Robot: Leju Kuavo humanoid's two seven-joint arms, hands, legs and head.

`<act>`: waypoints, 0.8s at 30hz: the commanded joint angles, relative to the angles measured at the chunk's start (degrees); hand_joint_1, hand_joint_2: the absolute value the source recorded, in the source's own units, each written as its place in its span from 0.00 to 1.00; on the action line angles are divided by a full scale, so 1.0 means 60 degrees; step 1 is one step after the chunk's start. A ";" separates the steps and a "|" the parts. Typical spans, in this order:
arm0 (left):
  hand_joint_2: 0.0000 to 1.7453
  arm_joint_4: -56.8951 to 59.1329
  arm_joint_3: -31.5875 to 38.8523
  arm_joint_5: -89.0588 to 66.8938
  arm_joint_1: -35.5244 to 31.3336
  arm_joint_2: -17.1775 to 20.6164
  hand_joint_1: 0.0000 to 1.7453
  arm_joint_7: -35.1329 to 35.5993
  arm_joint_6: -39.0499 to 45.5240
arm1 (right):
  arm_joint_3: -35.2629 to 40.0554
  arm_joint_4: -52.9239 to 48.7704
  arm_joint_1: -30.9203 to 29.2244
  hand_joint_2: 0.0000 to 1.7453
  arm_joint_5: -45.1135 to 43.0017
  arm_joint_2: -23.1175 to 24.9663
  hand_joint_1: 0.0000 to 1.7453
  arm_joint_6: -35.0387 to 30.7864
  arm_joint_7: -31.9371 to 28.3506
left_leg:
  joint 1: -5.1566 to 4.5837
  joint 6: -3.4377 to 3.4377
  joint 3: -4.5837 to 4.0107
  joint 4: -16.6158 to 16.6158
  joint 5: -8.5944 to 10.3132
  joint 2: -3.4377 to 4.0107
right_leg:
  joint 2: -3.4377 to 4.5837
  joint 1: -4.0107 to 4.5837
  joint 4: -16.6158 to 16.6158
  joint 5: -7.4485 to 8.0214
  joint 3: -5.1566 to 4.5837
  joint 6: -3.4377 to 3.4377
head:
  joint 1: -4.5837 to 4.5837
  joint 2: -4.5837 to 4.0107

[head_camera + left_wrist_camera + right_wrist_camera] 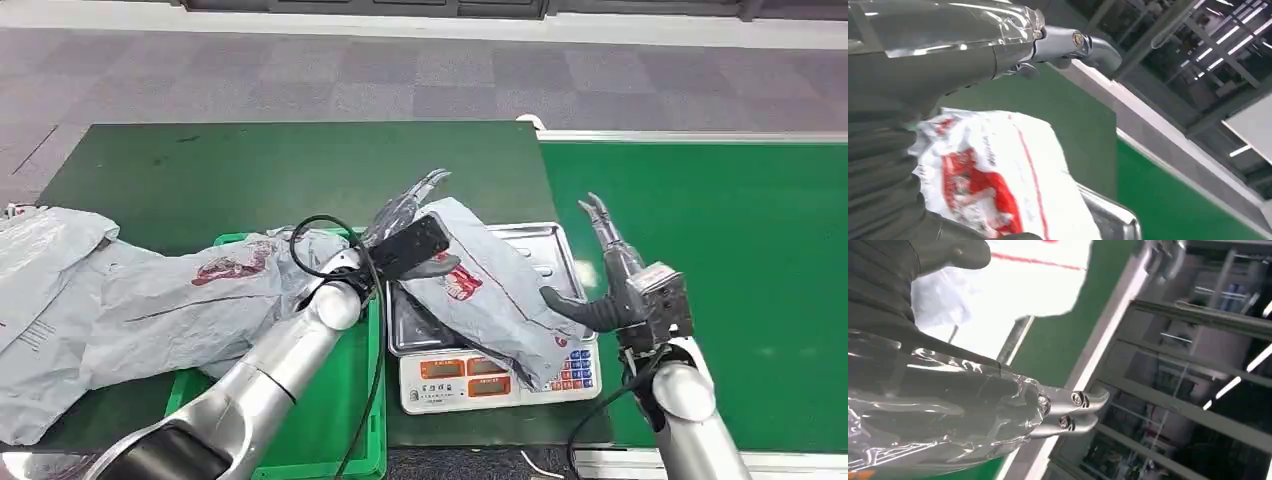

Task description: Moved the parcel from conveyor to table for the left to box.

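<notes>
The parcel (495, 295), a grey plastic bag with red print, lies slanted across the tray of the scale (548, 240). My left hand (405, 232) is at the parcel's left edge, fingers stretched out along it and thumb lying over its top. In the left wrist view the fingers (1073, 42) stand well apart from the parcel (998, 175), with green table showing between. My right hand (620, 285) is open at the parcel's right end, fingers up and thumb beside the bag. In the right wrist view the parcel (1023, 285) lies past the right hand (948, 405).
A green crate (330, 440) left of the scale holds several grey bags (180, 300), which spill over its left side. The scale's display panel (470, 380) faces me. The green conveyor belt (740, 250) runs on the right, the dark green table (250, 170) behind.
</notes>
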 commanded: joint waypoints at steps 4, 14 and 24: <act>1.00 0.2235 -0.2964 -0.2169 -0.0825 -0.0031 0.00 0.0522 -0.0751 | -0.1482 0.2045 -0.1335 1.00 -0.0775 0.0228 0.00 0.0261 -0.0255 | 0.0005 -0.0020 0.0020 -0.0007 -0.0009 0.0041 | 0.0028 0.0006 -0.0010 0.0008 0.0011 -0.0011 | 0.0000 0.0000; 1.00 0.2367 -0.3179 -0.2357 -0.0800 -0.0018 0.00 0.0548 -0.0904 | -0.1920 0.1577 -0.0679 1.00 -0.1277 0.0259 0.00 0.0635 -0.0264 | 0.0008 -0.0013 0.0004 -0.0001 -0.0007 0.0013 | 0.0000 0.0010 -0.0006 -0.0001 0.0001 -0.0007 | 0.0000 0.0000; 1.00 0.3078 -0.4941 -0.3944 0.0099 -0.0224 0.00 0.1033 -0.1451 | -0.2463 0.2464 -0.0997 1.00 -0.1127 0.0154 0.00 -0.0363 -0.0890 | 0.0006 -0.0016 0.0044 -0.0032 -0.0009 0.0024 | 0.0012 0.0007 -0.0036 0.0002 0.0043 -0.0007 | 0.0000 0.0000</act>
